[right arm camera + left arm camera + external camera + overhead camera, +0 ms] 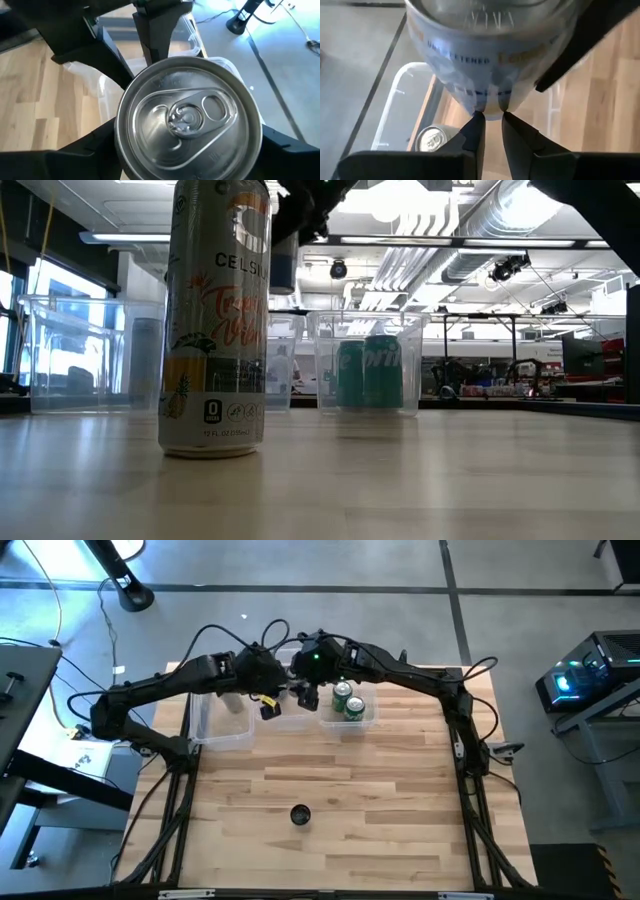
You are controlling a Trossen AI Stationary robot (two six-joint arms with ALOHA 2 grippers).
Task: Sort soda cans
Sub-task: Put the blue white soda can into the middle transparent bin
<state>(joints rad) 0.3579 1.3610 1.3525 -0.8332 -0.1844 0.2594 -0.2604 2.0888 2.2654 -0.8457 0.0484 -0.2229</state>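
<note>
Silver can (187,117) between right hand (190,150) fingers, left hand (490,120) fingertips beneath.

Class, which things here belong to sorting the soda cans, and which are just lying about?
Job: two green cans, lone can on table, held can in right hand, clear bins.
Lying about: floor cables, lit equipment case, stand base.

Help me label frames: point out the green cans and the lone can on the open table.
green cans (348,701), high view, silver tops.
lone can (215,320), low view, printed side.
</note>
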